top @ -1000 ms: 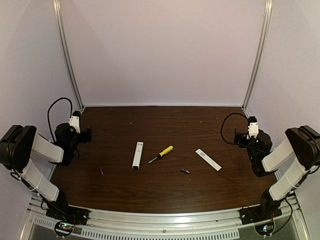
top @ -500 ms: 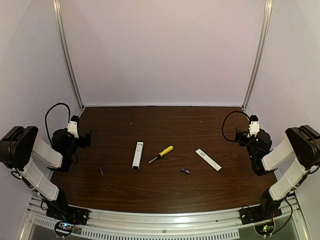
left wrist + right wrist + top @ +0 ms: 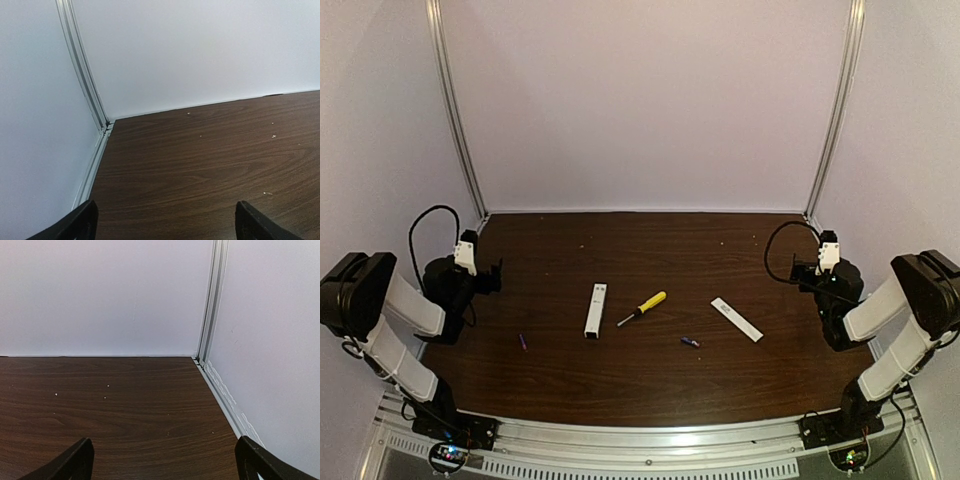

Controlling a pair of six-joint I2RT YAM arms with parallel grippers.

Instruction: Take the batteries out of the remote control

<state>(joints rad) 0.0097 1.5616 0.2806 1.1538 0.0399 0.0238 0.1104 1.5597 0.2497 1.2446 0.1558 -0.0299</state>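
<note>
Since the batteries (image 3: 522, 341) were found loose on the table (image 3: 620, 385), near-left and near-right of the central remote control (image 3: 594, 310), unloading was judged done. The left gripper (image 3: 165, 227) and right gripper (image 3: 165, 465) were held spread and empty at the sides.

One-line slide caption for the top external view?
Left claw and right claw are empty at the table's sides; the remote control, screwdriver, cover strip and two loose batteries lie scattered between them.

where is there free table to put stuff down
Free: the far strip of table behind the remote control, and the near strip in front of the left battery and right battery. Crowded: the middle row of remote control, screwdriver and cover strip.
</note>
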